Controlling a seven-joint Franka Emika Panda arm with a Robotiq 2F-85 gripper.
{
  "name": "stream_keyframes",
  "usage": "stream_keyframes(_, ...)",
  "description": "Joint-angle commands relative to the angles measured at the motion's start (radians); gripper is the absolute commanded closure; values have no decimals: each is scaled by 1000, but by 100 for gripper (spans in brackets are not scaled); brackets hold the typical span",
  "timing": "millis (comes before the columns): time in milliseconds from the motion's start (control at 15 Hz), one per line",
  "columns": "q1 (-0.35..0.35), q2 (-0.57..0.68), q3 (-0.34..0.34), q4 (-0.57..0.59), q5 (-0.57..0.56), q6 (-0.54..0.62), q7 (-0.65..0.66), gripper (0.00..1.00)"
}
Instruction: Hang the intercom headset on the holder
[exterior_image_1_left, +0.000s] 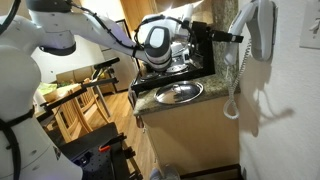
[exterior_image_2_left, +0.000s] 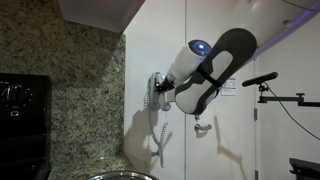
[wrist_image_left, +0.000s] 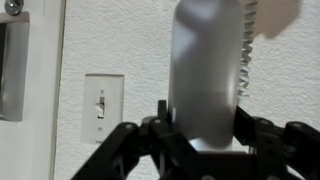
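Drop risk here

Your gripper is clamped on the intercom handset, just off the wall left of the switch plate. Let go before it seats on the holder and it'll likely drop and swing on its coiled cord.

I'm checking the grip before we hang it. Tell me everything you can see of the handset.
The handset is a slim, light-grey, plastic-looking bar, blurred in the wrist view. It stands upright close to the white wall. A white coiled cord runs beside it. The gripper is shut on it, fingers either side.
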Motion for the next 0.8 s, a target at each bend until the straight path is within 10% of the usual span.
stream_keyframes(0, 1, 6, -4, 12, -4, -1, -4, 66)
stream_keyframes(733, -56, 7, 8, 71, 9, 35, -43, 66)
